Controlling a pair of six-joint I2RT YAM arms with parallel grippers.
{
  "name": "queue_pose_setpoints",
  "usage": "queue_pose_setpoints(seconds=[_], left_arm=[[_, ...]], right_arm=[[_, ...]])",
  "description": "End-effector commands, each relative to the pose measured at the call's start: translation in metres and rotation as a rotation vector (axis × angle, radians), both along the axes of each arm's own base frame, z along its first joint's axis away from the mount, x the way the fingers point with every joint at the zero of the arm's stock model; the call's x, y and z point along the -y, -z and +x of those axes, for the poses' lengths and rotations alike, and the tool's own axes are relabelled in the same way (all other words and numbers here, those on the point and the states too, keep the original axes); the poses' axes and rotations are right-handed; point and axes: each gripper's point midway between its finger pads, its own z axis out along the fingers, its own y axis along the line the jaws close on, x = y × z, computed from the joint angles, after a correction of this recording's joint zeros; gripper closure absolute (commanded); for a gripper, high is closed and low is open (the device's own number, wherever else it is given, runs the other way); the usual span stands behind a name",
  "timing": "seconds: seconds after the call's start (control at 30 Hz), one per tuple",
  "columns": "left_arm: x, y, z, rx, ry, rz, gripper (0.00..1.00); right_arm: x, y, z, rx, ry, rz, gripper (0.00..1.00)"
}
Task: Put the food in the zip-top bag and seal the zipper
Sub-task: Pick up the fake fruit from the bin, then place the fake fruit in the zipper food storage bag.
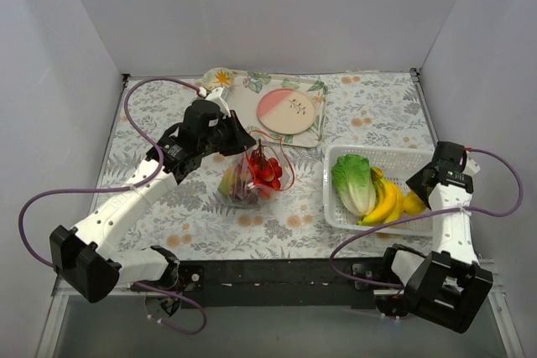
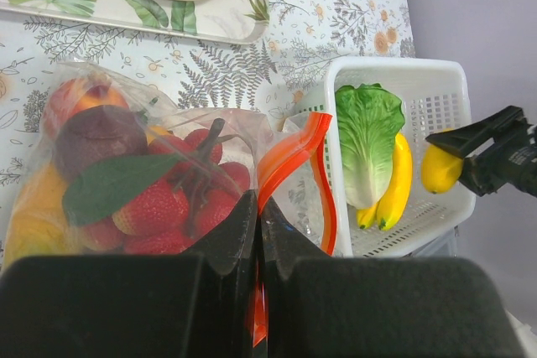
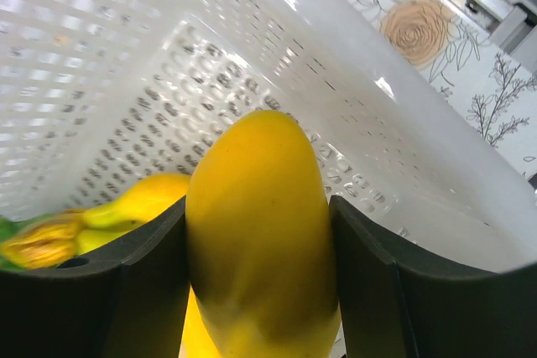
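Right hand (image 3: pixel 258 232) is clamped on the yellow fruit (image 3: pixel 256 182), low inside the basket (image 3: pixel 377 123). Left hand (image 2: pixel 258 232) is pinched on the zipper (image 2: pixel 289 153), with the zip-top bag (image 2: pixel 126 173) just ahead of it. This looks like the fetching step. Next, lift the fruit clear and carry it to the bag's mouth.

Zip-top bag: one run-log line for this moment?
left end effector: shut on zipper | right end effector: gripping yellow fruit in basket | zip-top bag: unsealed, partly filled
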Motion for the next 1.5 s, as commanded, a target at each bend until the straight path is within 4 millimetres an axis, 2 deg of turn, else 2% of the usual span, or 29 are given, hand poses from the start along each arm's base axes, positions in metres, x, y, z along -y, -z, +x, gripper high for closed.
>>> queue_pose_setpoints(seconds=[0.0,0.27,0.53,0.6,0.63,0.7,0.73,0.8,0.83,0.87,0.9,0.93,0.97,1.0,1.03,1.1,1.13,1.33,1.47], left_arm=[[0.001,-0.018,0.000,0.050,0.004,-0.029,1.00],[-0.002,-0.017,0.000,0.053,-0.012,-0.024,1.00],[-0.003,-0.014,0.002,0.047,-0.020,-0.014,1.00],[-0.003,-0.014,0.002,0.045,-0.024,-0.011,1.00],[-0.004,-0.014,0.002,0.044,-0.024,-0.010,1.00],[-0.004,-0.014,0.004,0.044,-0.028,-0.007,1.00],[-0.003,-0.012,0.004,0.042,-0.029,-0.003,1.00],[-0.004,-0.010,0.006,0.035,-0.037,0.007,1.00],[-0.005,-0.009,0.007,0.035,-0.040,0.011,1.00],[-0.005,-0.008,0.007,0.030,-0.043,0.015,1.00],[-0.005,-0.007,0.008,0.026,-0.047,0.018,1.00],[-0.006,-0.007,0.009,0.029,-0.052,0.019,1.00],[-0.006,-0.006,0.009,0.026,-0.054,0.021,1.00],[-0.006,-0.006,0.010,0.026,-0.057,0.023,1.00],[-0.006,-0.006,0.012,0.024,-0.063,0.026,1.00],[-0.007,-0.006,0.013,0.024,-0.073,0.031,1.00],[-0.008,-0.005,0.014,0.020,-0.079,0.032,1.00],[-0.013,-0.005,0.017,0.023,-0.109,0.052,1.00],[-0.013,-0.006,0.018,0.024,-0.111,0.054,1.00]], right_arm=[[0.000,-0.039,0.012,0.097,-0.038,-0.023,0.89],[-0.021,-0.072,0.025,0.213,-0.166,0.027,0.95],[-0.061,-0.111,0.046,0.344,-0.284,0.128,0.95],[-0.086,-0.127,0.057,0.388,-0.353,0.154,0.95],[-0.111,-0.130,0.061,0.395,-0.395,0.195,0.95],[-0.135,-0.146,0.071,0.436,-0.432,0.201,0.95],[-0.165,-0.148,0.073,0.432,-0.490,0.237,0.95],[-0.188,-0.170,0.082,0.478,-0.519,0.218,0.95],[-0.219,-0.169,0.082,0.453,-0.596,0.226,0.95],[-0.233,-0.174,0.083,0.456,-0.607,0.230,0.95],[-0.245,-0.196,0.090,0.505,-0.618,0.212,0.95],[-0.277,-0.190,0.086,0.474,-0.690,0.218,0.95],[-0.291,-0.196,0.087,0.481,-0.708,0.223,0.95],[-0.305,-0.211,0.090,0.514,-0.726,0.225,0.94],[-0.331,-0.204,0.087,0.484,-0.778,0.224,0.94],[-0.354,-0.206,0.089,0.490,-0.813,0.219,0.94],[-0.375,-0.203,0.089,0.481,-0.847,0.221,0.94],[-0.430,-0.172,0.092,0.426,-0.948,0.281,0.92],[-0.435,-0.171,0.097,0.426,-0.939,0.255,0.87]])
